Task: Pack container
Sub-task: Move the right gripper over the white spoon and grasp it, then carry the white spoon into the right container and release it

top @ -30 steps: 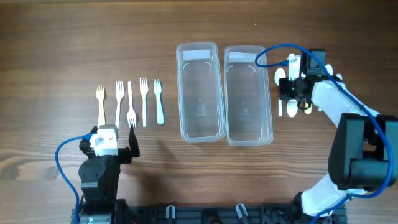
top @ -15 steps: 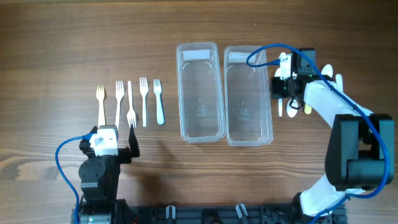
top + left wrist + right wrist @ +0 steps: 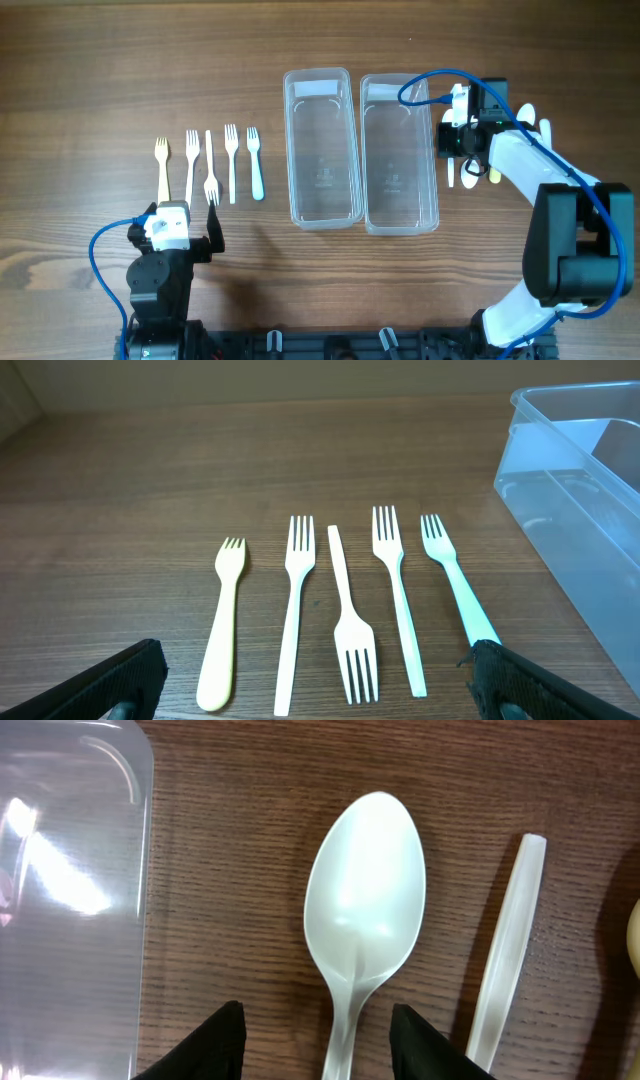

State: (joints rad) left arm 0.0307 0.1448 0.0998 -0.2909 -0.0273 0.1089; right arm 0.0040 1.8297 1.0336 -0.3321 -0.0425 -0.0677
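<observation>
Two clear plastic containers, the left container (image 3: 323,190) and the right container (image 3: 399,195), stand side by side at the table's middle, both with nothing in them. Several plastic forks (image 3: 210,165) lie in a row to their left. My left gripper (image 3: 175,215) sits just short of the fork handles, open; the wrist view shows the forks (image 3: 350,650) between its wide-spread jaws (image 3: 320,695). Right of the containers, my right gripper (image 3: 452,140) hovers over a white spoon (image 3: 365,890). It is open (image 3: 318,1020), one finger on each side of the spoon's handle, not touching it.
More spoons (image 3: 520,120) lie right of the right gripper, and a pale utensil handle (image 3: 505,950) lies beside the white spoon. The right container's wall (image 3: 70,900) is close on the gripper's left. Blue cables loop off both arms.
The right gripper shifted left, closer to the right container's edge, then held still. Its jaws kept the same width. The left arm has not moved.
</observation>
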